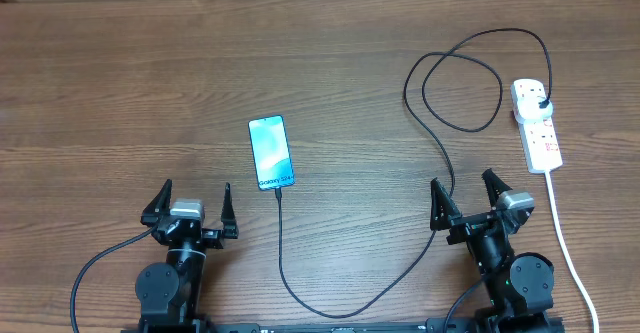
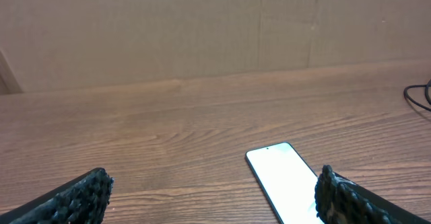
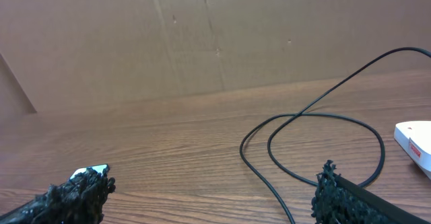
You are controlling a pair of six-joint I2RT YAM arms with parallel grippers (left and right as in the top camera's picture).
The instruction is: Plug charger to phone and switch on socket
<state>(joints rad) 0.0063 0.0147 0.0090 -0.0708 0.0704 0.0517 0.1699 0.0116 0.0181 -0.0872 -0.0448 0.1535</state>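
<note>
The phone (image 1: pixel 271 152) lies flat on the table with its light blue screen lit; it also shows in the left wrist view (image 2: pixel 286 177). The black charger cable (image 1: pixel 350 308) runs from the phone's near end, curves along the front, loops at the back right (image 3: pixel 323 116) and ends in a black plug (image 1: pixel 541 104) seated in the white socket strip (image 1: pixel 537 125). I cannot tell the switch position. My left gripper (image 1: pixel 190 208) is open and empty near the front left. My right gripper (image 1: pixel 466 200) is open and empty at the front right, beside the cable.
The socket's white cord (image 1: pixel 565 243) runs down the right side toward the front edge. A brown cardboard wall (image 2: pixel 202 29) stands behind the table. A corner of the socket strip shows in the right wrist view (image 3: pixel 414 140).
</note>
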